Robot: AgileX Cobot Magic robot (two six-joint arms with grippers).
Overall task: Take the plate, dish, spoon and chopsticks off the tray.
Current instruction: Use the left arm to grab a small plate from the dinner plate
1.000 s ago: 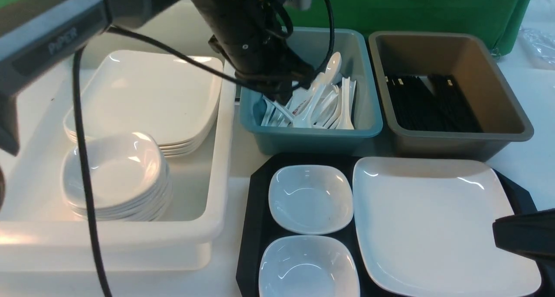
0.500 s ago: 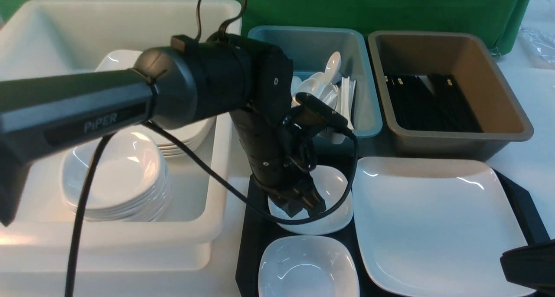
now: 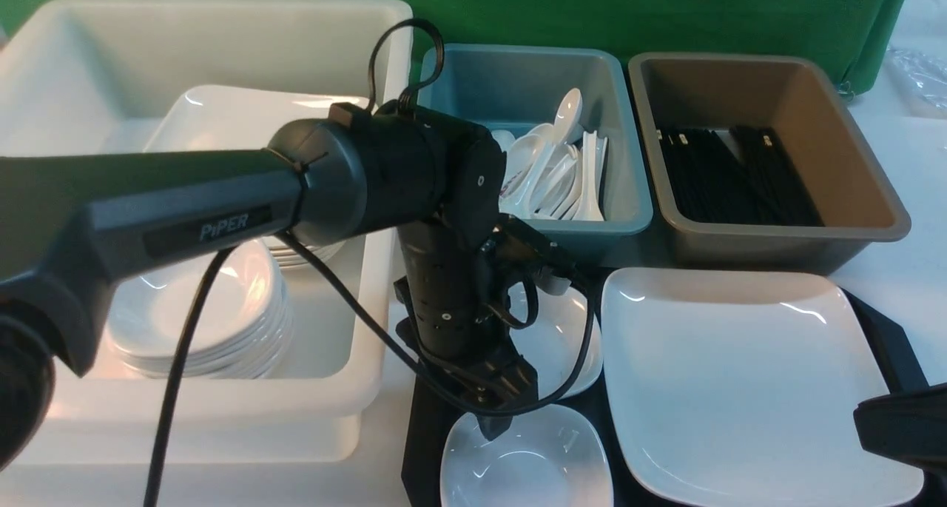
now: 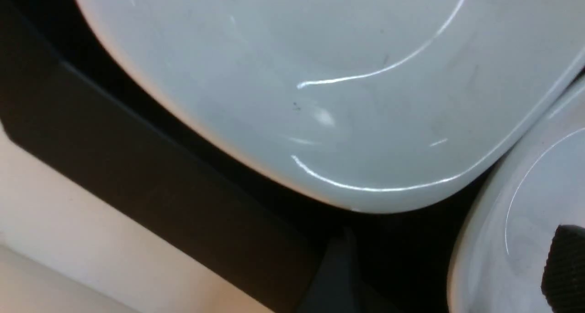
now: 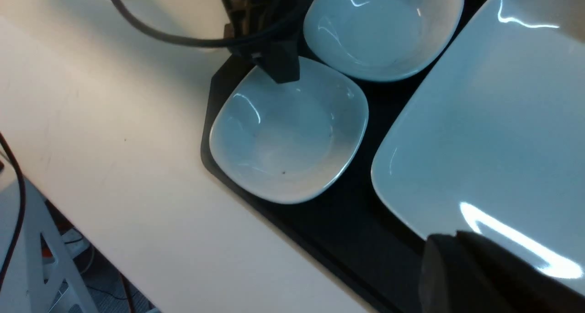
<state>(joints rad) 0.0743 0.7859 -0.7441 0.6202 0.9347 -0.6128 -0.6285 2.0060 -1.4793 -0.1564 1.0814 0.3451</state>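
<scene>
The black tray (image 3: 424,433) holds two small white dishes and the large square plate (image 3: 747,381). My left gripper (image 3: 494,418) points down at the far left corner of the near dish (image 3: 529,466). In the left wrist view that gripper (image 4: 450,276) is open astride this dish's (image 4: 502,240) rim, one finger (image 4: 564,267) inside and the other over the tray (image 4: 183,194). The far dish (image 3: 566,344) lies just behind. My right gripper (image 5: 450,242) is shut and empty, hovering by the plate's (image 5: 493,121) near edge. No spoon or chopsticks show on the tray.
A teal bin (image 3: 621,229) with several white spoons and a brown bin (image 3: 784,244) with black chopsticks stand behind the tray. On the left, a big white bin (image 3: 222,411) holds stacked plates (image 3: 244,122) and stacked dishes (image 3: 244,322). The left arm's cable hangs over it.
My left arm has swung from over the teal bin down onto the tray, past the far dish to the near one. Its jaws have opened. The right gripper has barely moved.
</scene>
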